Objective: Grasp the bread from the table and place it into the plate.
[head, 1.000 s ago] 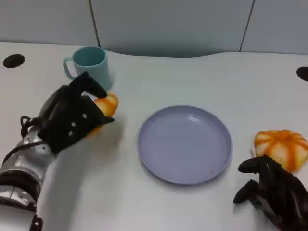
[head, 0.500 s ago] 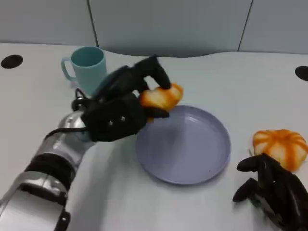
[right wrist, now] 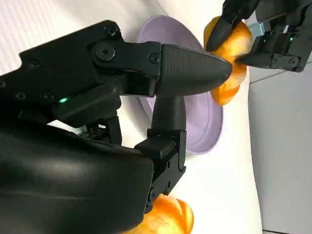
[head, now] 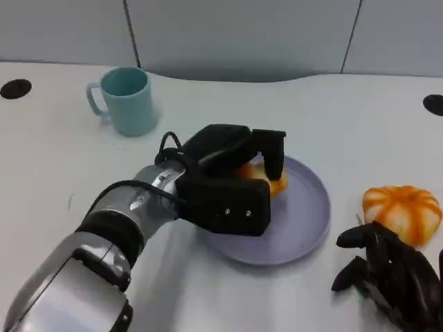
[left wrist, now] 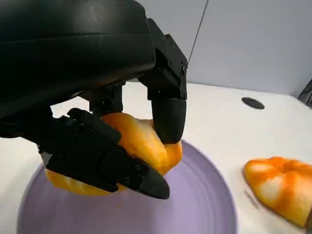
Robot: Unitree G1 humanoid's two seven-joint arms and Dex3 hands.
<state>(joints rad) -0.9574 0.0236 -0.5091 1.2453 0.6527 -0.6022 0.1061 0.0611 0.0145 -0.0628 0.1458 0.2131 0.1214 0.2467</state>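
— Over the worktop [head: 346,117], what's biggest?
— Left forearm [head: 104,235], then the purple plate [head: 304,221] mid-worktop.
— Bread?
— Bread [head: 266,181] sits over the plate, left hand [head: 232,183] fingers [left wrist: 168,109] clamped on it.
— Right hand [head: 394,277]?
— Near edge, fingers curled, holding nothing (a second orange bun [head: 403,211] lies just beyond). Teal mug [head: 128,100] toward the far left corner.

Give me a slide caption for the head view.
Left hand holds bread over the purple plate.
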